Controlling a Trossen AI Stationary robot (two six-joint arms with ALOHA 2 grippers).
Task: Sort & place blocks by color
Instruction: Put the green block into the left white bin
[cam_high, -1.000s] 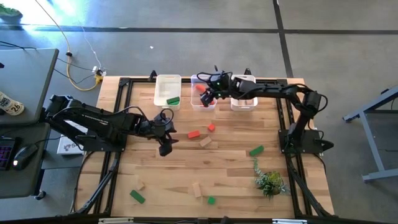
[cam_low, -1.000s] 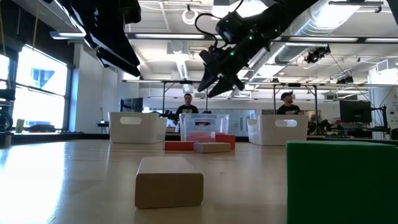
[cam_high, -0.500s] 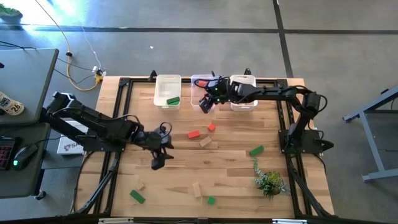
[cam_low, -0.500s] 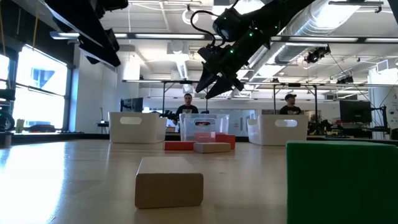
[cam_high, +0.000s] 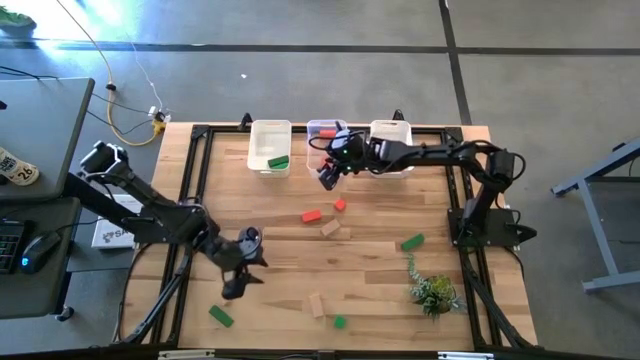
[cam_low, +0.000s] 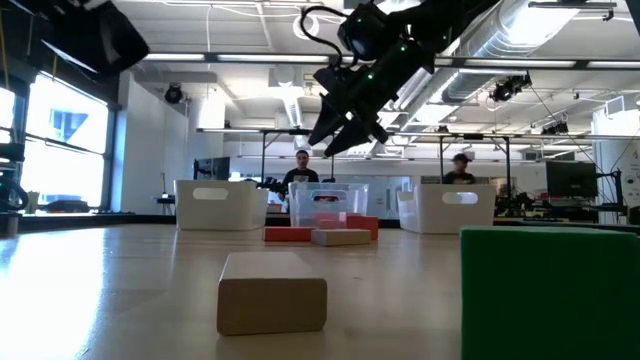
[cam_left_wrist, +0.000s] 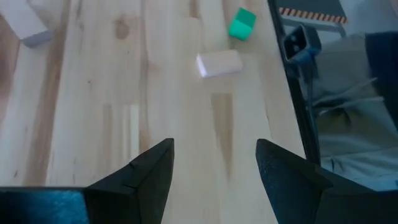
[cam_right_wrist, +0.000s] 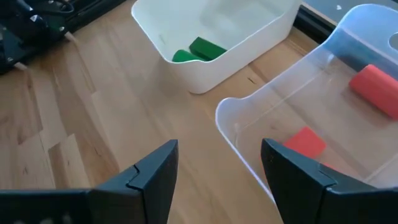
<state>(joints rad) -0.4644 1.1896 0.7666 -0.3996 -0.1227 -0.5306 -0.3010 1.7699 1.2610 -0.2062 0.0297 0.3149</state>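
Right wrist view: translucent plastic bin, red blocks.

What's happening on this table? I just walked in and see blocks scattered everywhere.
Two robot arms are sorting blocks by color into bins. The right gripper hangs open and empty by the clear bin, which holds red blocks; the white bin holds green ones. The left gripper, also open and empty, is over the near part of the table, where wooden, green and red blocks remain loose.
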